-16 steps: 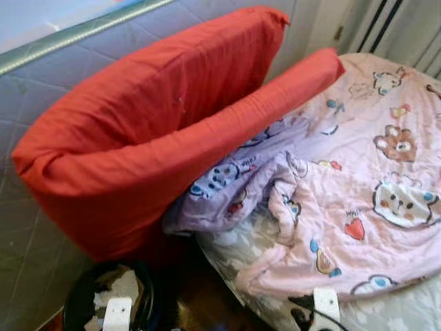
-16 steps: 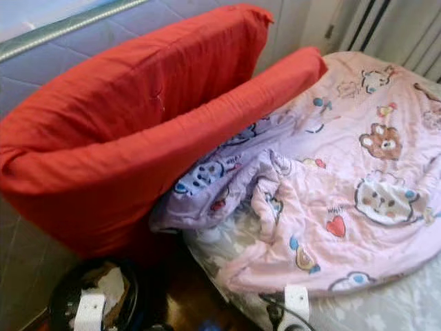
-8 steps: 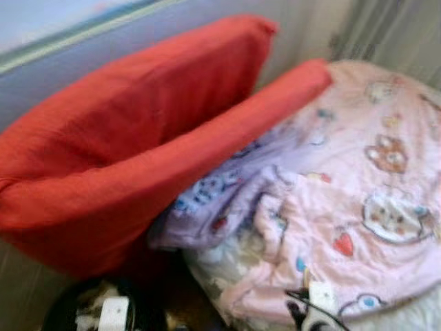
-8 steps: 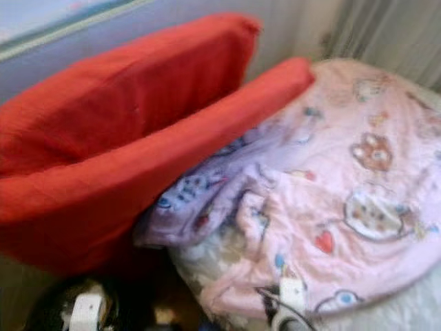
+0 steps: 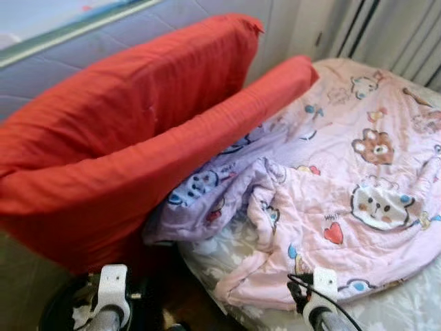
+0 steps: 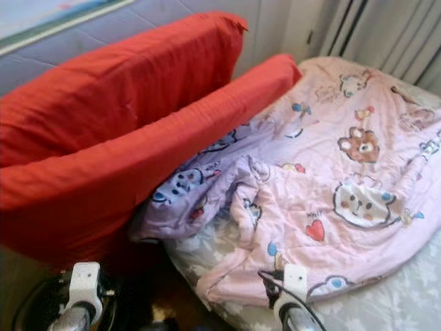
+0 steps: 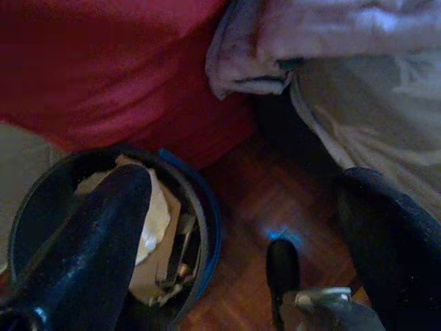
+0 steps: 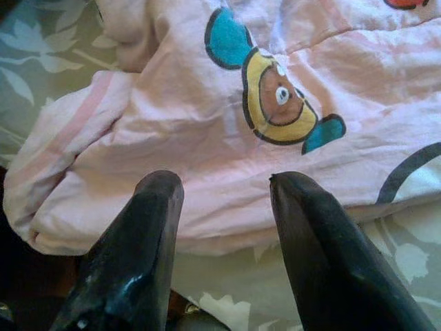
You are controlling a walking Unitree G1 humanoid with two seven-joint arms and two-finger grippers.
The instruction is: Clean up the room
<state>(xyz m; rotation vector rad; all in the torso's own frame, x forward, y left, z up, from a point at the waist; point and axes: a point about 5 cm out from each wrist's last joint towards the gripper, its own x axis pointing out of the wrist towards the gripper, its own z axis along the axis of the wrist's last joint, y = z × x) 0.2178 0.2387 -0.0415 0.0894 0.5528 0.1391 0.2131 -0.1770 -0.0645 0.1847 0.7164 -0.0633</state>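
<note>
Where the two arms enter the lower edge of the head views, the left claw (image 7: 241,227) hangs over a dark waste bin (image 7: 200,227) on the wooden floor (image 7: 275,207); its fingers (image 7: 83,255) are spread wide and hold nothing. The bin contains crumpled paper (image 7: 155,217) and stands just beside the bed, below the red cushion. The right claw (image 8: 224,234) hovers over the near hem of the pink cartoon-print quilt (image 5: 358,179), fingers (image 8: 131,262) parted and empty, their tips close above the fabric (contact cannot be confirmed).

The quilt lies rumpled across the bed, its near edge folded over so that the lilac underside (image 5: 207,200) shows. Beneath it the grey leaf-patterned sheet (image 5: 406,310) is exposed along the near edge of the bed.

To the left of the quilt, a long red cushion (image 5: 124,138), folded into two thick layers, leans against the padded grey headboard (image 5: 41,69) and overlaps the lilac fold. Grey curtains (image 5: 393,34) hang at the far side.
</note>
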